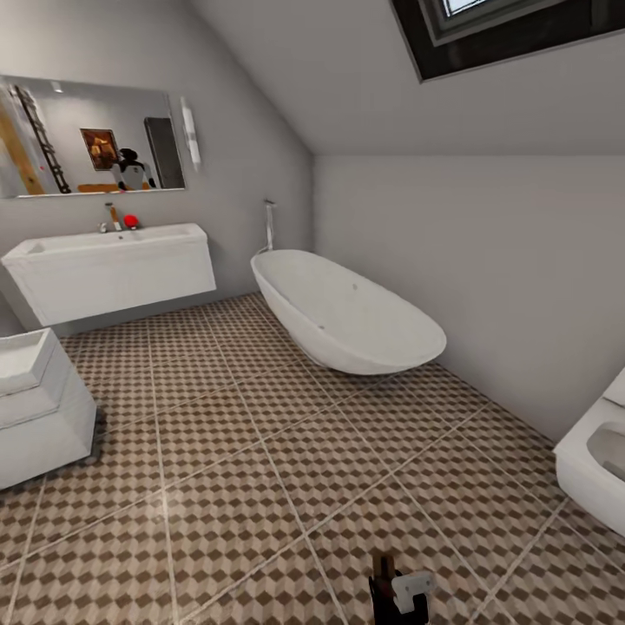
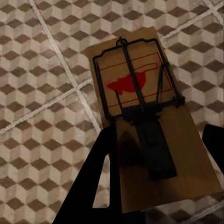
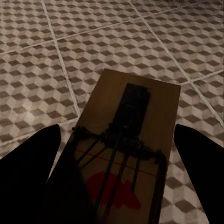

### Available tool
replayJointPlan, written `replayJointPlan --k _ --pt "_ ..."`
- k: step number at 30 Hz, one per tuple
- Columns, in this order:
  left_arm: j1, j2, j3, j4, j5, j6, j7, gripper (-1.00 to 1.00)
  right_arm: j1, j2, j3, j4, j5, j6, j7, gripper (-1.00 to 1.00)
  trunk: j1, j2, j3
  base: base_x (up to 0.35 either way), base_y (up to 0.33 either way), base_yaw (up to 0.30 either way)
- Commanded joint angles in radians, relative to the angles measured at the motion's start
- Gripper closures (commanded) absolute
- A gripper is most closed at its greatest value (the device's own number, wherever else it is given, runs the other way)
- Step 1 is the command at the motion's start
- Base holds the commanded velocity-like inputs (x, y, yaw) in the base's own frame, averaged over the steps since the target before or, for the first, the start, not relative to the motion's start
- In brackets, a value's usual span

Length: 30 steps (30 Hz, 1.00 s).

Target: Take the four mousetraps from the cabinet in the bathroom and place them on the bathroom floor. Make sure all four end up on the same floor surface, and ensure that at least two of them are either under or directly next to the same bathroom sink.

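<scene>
My left gripper point(image 2: 156, 186) clenched on a tan-wood mousetrap point(image 2: 154, 126), my right gripper point(image 3: 116, 177) grasping another mousetrap point(image 3: 128, 140) (red mark showing), cube-patterned tiled floor point(image 1: 260, 451) beneath, white wall-hung sink point(image 1: 113, 269) ahead.

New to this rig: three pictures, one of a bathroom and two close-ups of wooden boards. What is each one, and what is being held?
This is a simulated two-armed wheeled robot. The wide picture comes from its head camera: a white wall-hung sink vanity, an oval white bathtub and the cube-patterned tile floor. The other two pictures come from cameras near each pincer, looking along its dark fingers. In the left wrist view, a tan wooden mousetrap with dark wire and a red mouse print sits between the left pincer's fingers, above the tiles. In the right wrist view, a second tan wooden mousetrap sits likewise in the right pincer. Both seem held, though the grip itself is hard to see.
</scene>
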Motion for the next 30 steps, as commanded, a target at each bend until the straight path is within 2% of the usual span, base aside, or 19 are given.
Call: replayJointPlan --k 1,18,30 --pt "-0.001 0.000 -0.009 0.001 0.008 -0.004 0.005 1.00 -0.001 0.000 0.003 0.001 0.000 -0.003 -0.001 1.00 0.000 0.000 -0.001 0.000 0.000 0.286" --pt "-0.001 0.000 -0.009 0.001 0.008 -0.004 0.005 1.00 -0.001 -0.001 0.003 0.001 0.000 -0.003 -0.001 1.00 0.000 0.000 -0.001 0.000 0.000 0.283" --pt "-0.001 0.000 -0.009 0.001 0.008 -0.004 0.005 1.00 -0.001 -0.002 0.003 0.001 0.000 -0.003 -0.001 1.00 0.000 0.000 -0.001 0.000 0.000 0.164"
